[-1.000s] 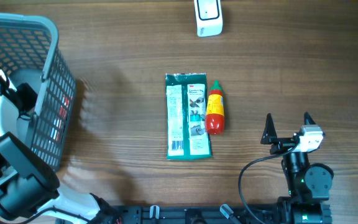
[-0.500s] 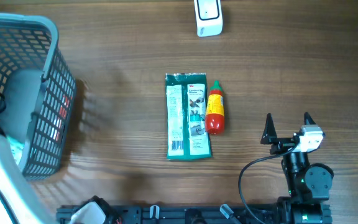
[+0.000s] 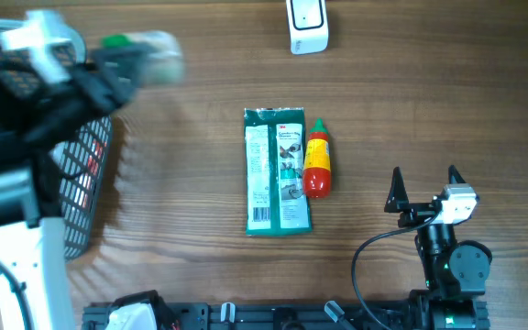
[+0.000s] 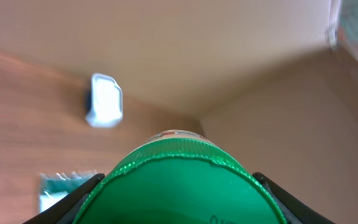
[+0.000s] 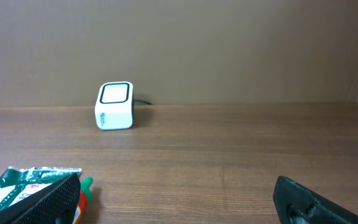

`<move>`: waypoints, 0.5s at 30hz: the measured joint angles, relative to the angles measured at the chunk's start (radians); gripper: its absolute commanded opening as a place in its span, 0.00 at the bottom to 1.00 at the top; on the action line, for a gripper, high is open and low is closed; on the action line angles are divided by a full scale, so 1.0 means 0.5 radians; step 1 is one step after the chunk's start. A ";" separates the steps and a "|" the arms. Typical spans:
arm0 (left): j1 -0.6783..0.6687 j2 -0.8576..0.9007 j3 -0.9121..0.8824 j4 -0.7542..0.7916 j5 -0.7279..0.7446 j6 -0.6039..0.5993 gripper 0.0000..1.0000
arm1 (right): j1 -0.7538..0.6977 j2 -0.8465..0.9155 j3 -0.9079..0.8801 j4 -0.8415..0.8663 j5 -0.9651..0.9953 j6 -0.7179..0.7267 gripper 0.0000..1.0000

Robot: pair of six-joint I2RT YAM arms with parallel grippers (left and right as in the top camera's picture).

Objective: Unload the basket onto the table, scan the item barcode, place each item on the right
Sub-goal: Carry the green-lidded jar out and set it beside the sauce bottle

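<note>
Left fingers (image 4: pixel 64 208): clenched on either side of a green cap that fills the bottom of the left wrist view; left gripper (image 4: pixel 178 202) thus grasping the green-capped container (image 4: pixel 179 165) by its top; a strip of white-and-red label shows just beyond the cap; no barcode visible.

Overhead: container and arm blurred, held above the table (image 3: pixel 200 238) beside the upper corner of the grey mesh basket (image 3: pixel 92 179); clear of the surface, judging by the wrist view.

Right gripper (image 3: pixel 424 183): fingers spread wide and empty, parked at the near right, well apart from everything.

Beyond: white barcode scanner (image 3: pixel 307 27) at the far edge, its dark-framed window tilted up toward the arms; green packet (image 3: pixel 278 171) and small red sauce bottle (image 3: pixel 317 159) lying side by side, touching, mid-table.

Step in hand (judgement): carry to the scanner.

- travel along the far side, so the packet and bottle stay undisturbed;
- roll the wrist until the label band, not the cap, faces the window; barcode position unknown, so expect to turn the container slowly;
- pause near the window;
- cap-only grip may slip; avoid sharp swings.
</note>
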 measured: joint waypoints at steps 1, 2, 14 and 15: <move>-0.159 0.031 0.000 -0.039 -0.038 0.016 0.64 | 0.000 0.000 0.000 0.000 0.000 0.000 1.00; -0.307 0.069 0.000 -0.063 -0.090 0.027 0.64 | 0.000 0.000 0.000 0.000 0.000 0.000 1.00; -1.689 0.948 0.002 0.197 -1.078 0.095 0.66 | 0.000 0.000 0.000 0.000 0.000 0.000 1.00; -1.740 1.015 0.002 0.256 -1.114 0.097 0.66 | 0.000 0.000 0.000 0.000 0.001 0.000 1.00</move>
